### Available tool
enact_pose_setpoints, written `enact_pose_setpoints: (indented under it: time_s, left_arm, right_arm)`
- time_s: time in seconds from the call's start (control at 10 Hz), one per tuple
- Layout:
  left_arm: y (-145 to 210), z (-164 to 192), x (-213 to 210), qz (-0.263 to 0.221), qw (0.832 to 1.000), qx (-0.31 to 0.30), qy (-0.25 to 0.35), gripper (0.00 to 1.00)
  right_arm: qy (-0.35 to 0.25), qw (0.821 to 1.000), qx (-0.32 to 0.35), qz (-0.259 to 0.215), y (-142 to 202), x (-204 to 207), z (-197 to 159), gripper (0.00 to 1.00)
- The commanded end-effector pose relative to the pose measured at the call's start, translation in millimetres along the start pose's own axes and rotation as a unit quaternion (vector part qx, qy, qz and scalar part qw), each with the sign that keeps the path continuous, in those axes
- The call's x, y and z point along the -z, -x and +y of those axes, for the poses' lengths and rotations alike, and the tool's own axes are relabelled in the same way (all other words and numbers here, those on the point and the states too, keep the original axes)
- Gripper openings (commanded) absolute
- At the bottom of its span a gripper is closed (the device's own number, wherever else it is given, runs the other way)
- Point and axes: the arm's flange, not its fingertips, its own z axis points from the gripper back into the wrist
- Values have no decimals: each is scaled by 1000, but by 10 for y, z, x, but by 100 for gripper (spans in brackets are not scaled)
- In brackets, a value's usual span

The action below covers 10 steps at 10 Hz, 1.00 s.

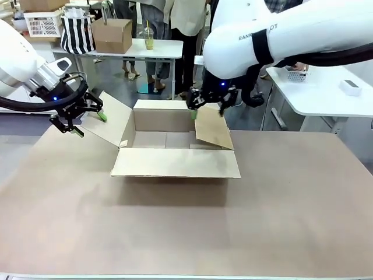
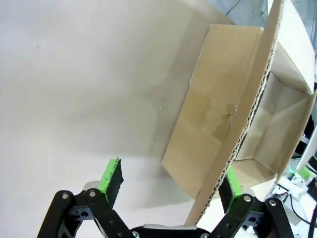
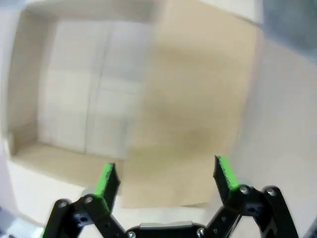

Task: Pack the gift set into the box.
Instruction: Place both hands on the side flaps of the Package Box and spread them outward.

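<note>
Box [image 1: 175,163] lay empty, packing not begun, with the left gripper [image 1: 89,124] and right gripper [image 1: 207,112] both spread wide at its side flaps.

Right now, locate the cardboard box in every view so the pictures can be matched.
Front view: cardboard box at picture centre, flaps open.
Left wrist view: right half, a side flap nearest the camera.
Right wrist view: upper left to centre, seen from above.
Shared landmark: its open inside.

box [image 1: 175,164] on table [image 1: 175,233] — left pincer [image 1: 90,125] left of it, right pincer [image 1: 207,111] right.
</note>
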Motion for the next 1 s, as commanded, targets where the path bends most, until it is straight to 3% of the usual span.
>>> enact_pose_setpoints:
  time_s: [0.0, 0.2, 0.4, 0.7, 0.9]
  left_arm:
    - [24, -3, -21, -3, 1000, -4, -8, 100]
    - [24, -3, -21, -3, 1000, -4, -8, 100]
    - [24, -3, -21, -3, 1000, -4, -8, 100]
    - [24, -3, -21, -3, 1000, -4, -8, 100]
    - [24, -3, -21, -3, 1000, -4, -8, 100]
  right_arm:
    - [161, 979, 126, -2, -84, -68, 347, 100]
    - [187, 970, 153, 13, -262, -2, 506, 100]
    - [164, 974, 155, 25, -339, 194, 538, 100]
    - [111, 989, 95, -3, -421, 380, 716, 100]
    - [123, 990, 66, 20, -457, 523, 829, 100]
